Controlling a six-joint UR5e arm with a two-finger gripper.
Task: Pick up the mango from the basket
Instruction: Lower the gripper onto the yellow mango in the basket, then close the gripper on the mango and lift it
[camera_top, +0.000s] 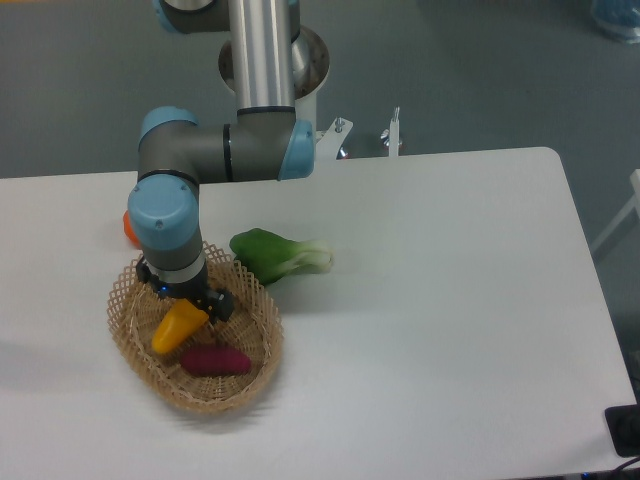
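Two items fill basket (140, 360): mango (177, 328), sweet potato (216, 361).

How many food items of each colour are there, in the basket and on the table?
Yellow: 1, the mango
Purple: 1, the sweet potato
Orange: 1, the round fruit, mostly hidden by the arm
Green: 1, the leafy vegetable
Total: 4

UR5e arm (215, 152): polished silver tube links, dark grey cylindrical joint housings, light blue round end caps. Blue cap at 3 o'clock of the horizontal joint, another atop the wrist. Round silver base flange behind the vertical tube. Black gripper (185, 297) under the wrist, small blue light at its rim; finger detail too small to tell.
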